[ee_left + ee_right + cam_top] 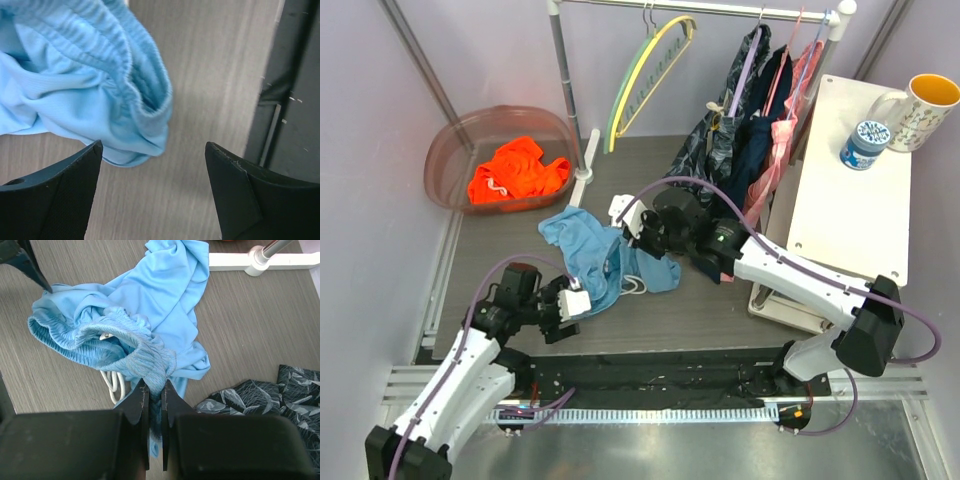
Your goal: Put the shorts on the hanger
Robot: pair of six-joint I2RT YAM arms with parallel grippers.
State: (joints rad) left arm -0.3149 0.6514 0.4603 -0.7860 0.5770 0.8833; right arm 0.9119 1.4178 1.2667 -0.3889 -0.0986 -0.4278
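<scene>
Grey wood-grain tabletop (500,240) under a clothes rail (720,8). Nearest the bases, left gripper (580,300), fingers spread apart just beside the shorts (585,245). Crumpled sky-blue cloth mid-table, ruched elastic waistband, white drawstring (114,385) looped beneath. Clamped at the waistband by the right gripper (638,232). Farthest, yellow hanger (655,70), hooked on the rail.

The light sky-blue shorts (588,250) are lying crumpled on the grey wood-grain tabletop (720,310). Their ruffled elastic waistband is gaping open, with the white drawstring (112,385) looping out beneath it. The right gripper (155,385) is pinching one bunched fold of the waistband. The yellow arched hanger (628,78) is hanging slantwise by its metal hook from the rail (720,9), well apart from the shorts.
</scene>
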